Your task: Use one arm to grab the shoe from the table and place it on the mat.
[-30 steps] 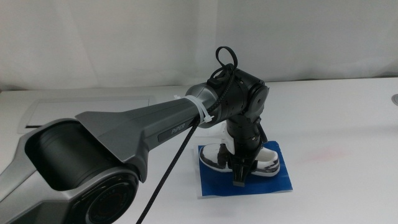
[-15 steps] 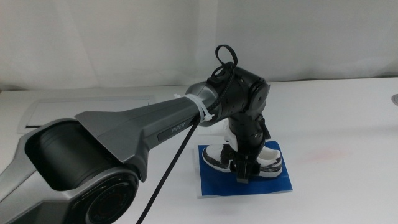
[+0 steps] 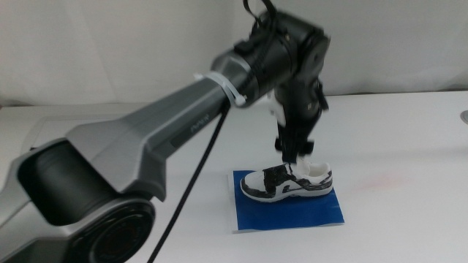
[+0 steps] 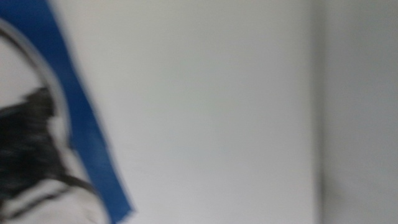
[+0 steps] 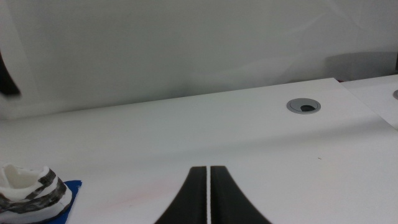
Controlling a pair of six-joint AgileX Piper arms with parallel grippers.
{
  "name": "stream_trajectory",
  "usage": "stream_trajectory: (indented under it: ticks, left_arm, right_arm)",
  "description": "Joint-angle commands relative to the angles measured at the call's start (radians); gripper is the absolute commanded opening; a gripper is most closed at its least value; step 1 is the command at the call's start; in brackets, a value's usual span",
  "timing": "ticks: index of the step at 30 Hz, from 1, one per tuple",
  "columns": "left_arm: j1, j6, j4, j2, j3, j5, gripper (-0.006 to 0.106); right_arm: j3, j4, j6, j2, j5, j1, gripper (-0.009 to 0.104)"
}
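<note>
Risen now clear above the shoe point(image 3: 287, 180), left resting on the blue mat point(image 3: 289, 213) at centre-near table point(image 3: 409, 131), left gripper point(image 3: 298, 155) apparently released though jaws unclear; right gripper point(image 5: 209, 196) closed, waiting.

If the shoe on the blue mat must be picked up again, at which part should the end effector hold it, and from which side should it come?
Probably across the shoe at its laced middle, coming straight down from above. It lies upright and lengthwise on the mat, its two long sides free, narrower across than along. The left end effector hangs above the shoe; the right end effector waits apart, shut.
</note>
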Motion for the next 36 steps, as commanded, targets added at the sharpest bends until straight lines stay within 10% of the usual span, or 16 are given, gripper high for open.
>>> stream_trajectory:
  ticks: [1,26,36]
  left_arm:
    - [0.003,0.018,0.037,-0.042,-0.038,0.117,0.072]
    - [0.026,0.667,0.432,-0.318,0.077,0.120,0.072]
    - [0.126,1.242,0.544,-0.528,0.223,-0.037,0.072]
  right_arm:
    - [0.039,-0.010,-0.006,-0.003,0.000,-0.008,-0.003]
    - [0.039,-0.010,-0.006,-0.003,0.000,-0.008,-0.003]
    - [0.039,-0.010,-0.006,-0.003,0.000,-0.008,-0.003]
